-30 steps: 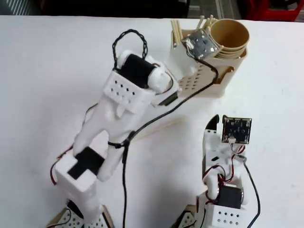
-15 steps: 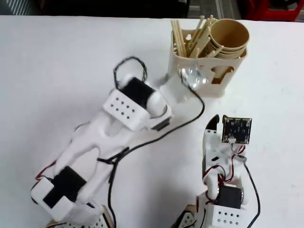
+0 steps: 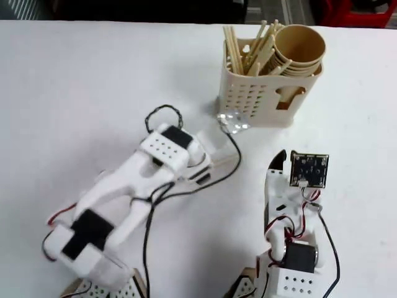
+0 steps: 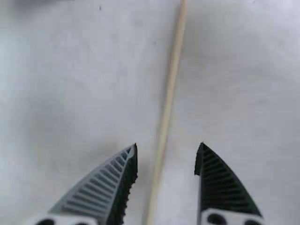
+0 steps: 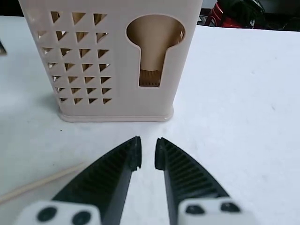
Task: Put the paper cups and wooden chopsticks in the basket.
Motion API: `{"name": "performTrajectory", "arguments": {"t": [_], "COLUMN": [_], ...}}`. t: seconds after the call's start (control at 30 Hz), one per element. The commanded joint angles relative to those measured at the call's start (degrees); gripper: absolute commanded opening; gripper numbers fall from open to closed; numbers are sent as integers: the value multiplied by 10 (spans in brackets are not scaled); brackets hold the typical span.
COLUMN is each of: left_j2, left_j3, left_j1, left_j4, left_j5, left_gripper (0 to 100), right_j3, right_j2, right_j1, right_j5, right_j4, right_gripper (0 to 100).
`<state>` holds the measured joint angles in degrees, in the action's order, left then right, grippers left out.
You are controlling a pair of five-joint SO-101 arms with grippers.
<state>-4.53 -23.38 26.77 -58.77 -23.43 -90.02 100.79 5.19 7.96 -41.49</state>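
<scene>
Both arms were white plastic with black motor blocks [image 3: 88, 227]. The left arm [image 3: 118, 183] had a long black cable [image 3: 238, 155] and thin red wires [image 3: 57, 217]. The right arm [image 3: 277, 202] had red wires too, and a small black camera board [image 3: 309, 169]. The left gripper [image 4: 168, 146] had one grey ridged finger and one black; the right gripper [image 5: 147, 140] had two black.

Basket [image 5: 117, 105] ahead of right pincer [image 5: 147, 152]

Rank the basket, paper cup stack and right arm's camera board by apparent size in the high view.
1. basket
2. paper cup stack
3. camera board, slightly smaller than the cups; it is nearer the camera, so that gap is unsure.
</scene>
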Motion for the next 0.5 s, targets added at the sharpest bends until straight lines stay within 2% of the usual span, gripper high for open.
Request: {"name": "performTrajectory", "arguments": {"t": [0.0,0.13,0.27,0.47], "left_j2": [-98,-169,-228,-287], "left_j3": [84,183,246,316], "left_j1": [-37,-36,-24,-22], "left_j4": [-6,-87,-131,-181], "left_j5": [-9,-11,-11,-11], "left_gripper": [210,198,146,16], "right_j3": [5,5,5,5], "right_j2": [5,5,5,5], "right_j1": [5,5,5,5], "right_j5": [5,5,5,5], "right_j4": [13,13,13,13], "right_gripper": [67,67,67,67]}}
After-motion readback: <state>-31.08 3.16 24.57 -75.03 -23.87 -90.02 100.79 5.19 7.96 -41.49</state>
